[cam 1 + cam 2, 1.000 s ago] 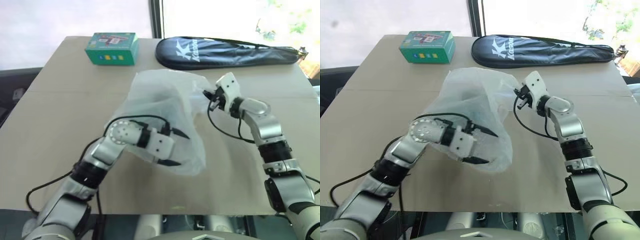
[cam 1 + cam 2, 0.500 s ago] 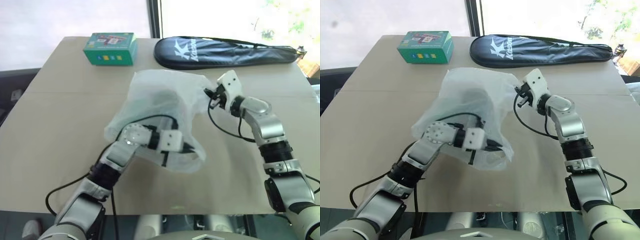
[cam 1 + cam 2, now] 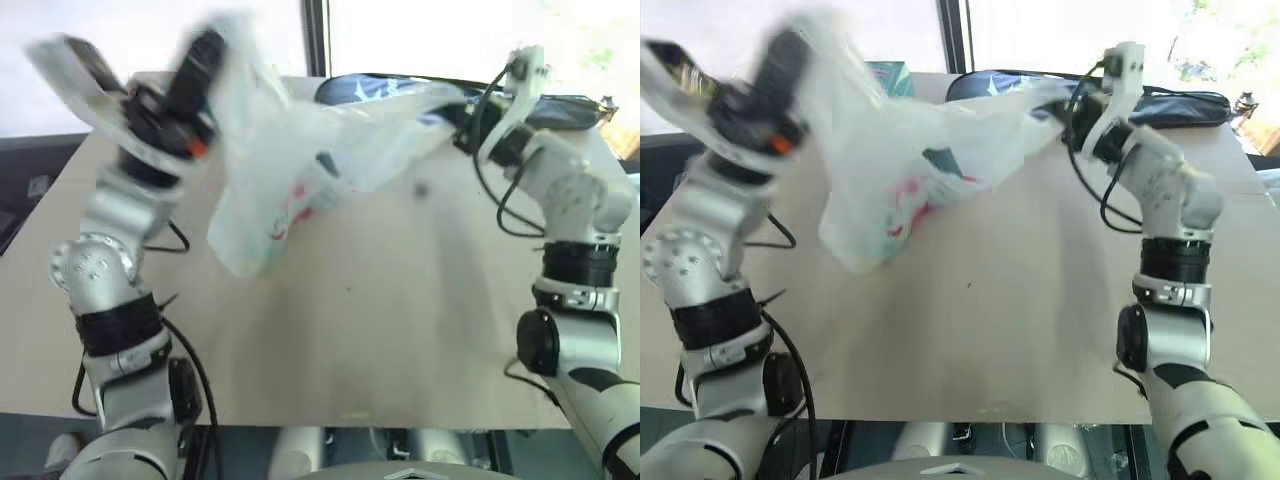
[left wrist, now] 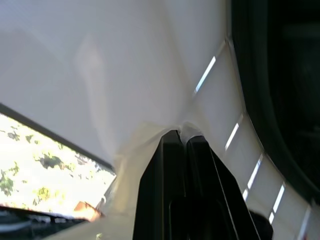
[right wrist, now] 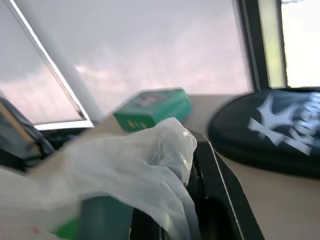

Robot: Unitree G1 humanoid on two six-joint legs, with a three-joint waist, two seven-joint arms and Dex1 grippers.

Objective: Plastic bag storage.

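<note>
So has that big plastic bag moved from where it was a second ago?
Yes. The plastic bag has been lifted off the table and now hangs stretched between the left gripper and the right gripper, up near the black racket case.

- Large translucent white crinkly plastic bag with red print hangs stretched above the tan table.
- Left gripper raised, far left.
- Right gripper pinches the bag's right end.
- Long black zipped racket case lies far right.
</note>
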